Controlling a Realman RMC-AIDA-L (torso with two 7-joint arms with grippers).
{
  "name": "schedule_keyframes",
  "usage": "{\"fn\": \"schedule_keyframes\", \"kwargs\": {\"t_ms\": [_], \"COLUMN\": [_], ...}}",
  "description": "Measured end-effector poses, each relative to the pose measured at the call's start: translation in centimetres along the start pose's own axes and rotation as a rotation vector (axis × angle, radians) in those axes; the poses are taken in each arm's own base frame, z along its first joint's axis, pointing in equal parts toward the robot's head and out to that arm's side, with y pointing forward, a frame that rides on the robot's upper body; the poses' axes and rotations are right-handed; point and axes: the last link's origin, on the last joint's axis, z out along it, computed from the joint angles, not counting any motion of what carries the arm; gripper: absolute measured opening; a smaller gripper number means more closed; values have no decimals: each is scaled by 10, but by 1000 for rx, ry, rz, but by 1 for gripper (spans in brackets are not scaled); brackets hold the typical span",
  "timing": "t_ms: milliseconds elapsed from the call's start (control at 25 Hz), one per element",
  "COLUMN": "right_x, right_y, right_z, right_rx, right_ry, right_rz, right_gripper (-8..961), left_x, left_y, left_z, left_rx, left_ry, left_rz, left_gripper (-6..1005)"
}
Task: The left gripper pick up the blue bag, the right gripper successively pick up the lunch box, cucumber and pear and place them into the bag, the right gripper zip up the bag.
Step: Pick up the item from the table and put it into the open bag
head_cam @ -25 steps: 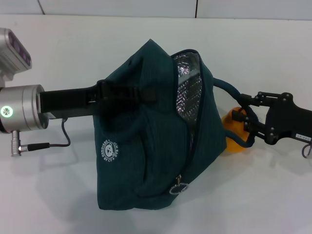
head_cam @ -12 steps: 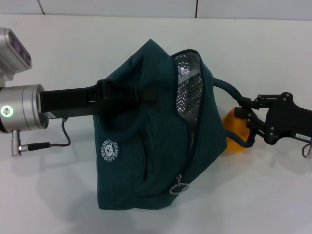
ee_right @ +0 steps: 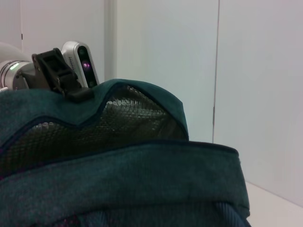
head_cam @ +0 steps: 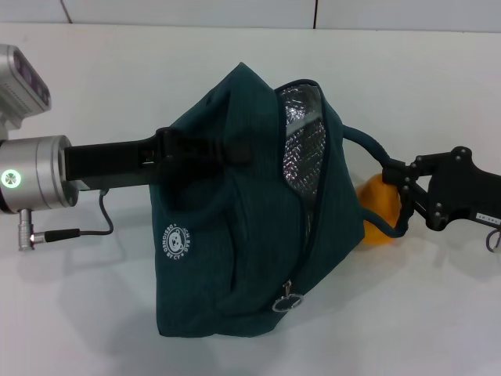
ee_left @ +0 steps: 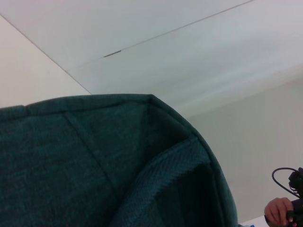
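The blue bag point(head_cam: 235, 251) hangs upright over the white table, its mouth open and its silver foil lining point(head_cam: 301, 149) showing. My left gripper point(head_cam: 239, 150) is shut on the bag's upper rim, and the right wrist view shows it point(ee_right: 71, 90) clamped there above the bag point(ee_right: 142, 179). One loop handle point(head_cam: 368, 145) trails to the right. The orange pear point(head_cam: 376, 205) sits just outside the bag's right side, partly behind that handle. My right gripper point(head_cam: 403, 188) is against the pear's right side. The lunch box and cucumber are hidden.
The ring zipper pull point(head_cam: 286, 301) hangs low on the bag's front. A black cable point(head_cam: 78, 231) is plugged into the left arm's silver cylinder point(head_cam: 35, 174). A pale wall runs along the table's far edge.
My right gripper has stayed in place and closed its jaws further, and more of the pear shows. The bag and left arm have stayed still.
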Motion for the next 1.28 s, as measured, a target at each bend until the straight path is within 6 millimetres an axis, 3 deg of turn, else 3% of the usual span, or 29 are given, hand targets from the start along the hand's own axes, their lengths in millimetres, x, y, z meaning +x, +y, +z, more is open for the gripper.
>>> {"fn": "schedule_keyframes", "kwargs": {"t_ms": [400,920,1280], "right_x": [-7,-35,-66], "right_y": [-1,0,-6], "right_z": [-6,-31,-51], "right_rx": [13,59,84], "right_ry": [-55,-303,-527], "right_rz": [5,21,49], "right_gripper": [37,56,69], "left_x": [0,0,-2], "left_y": [0,0,0], "left_z": [0,0,4], "left_rx": [0,0,-12], "left_ry": [0,1,2], "left_rz": [2,2,-5], "left_gripper": [37,37,37]}}
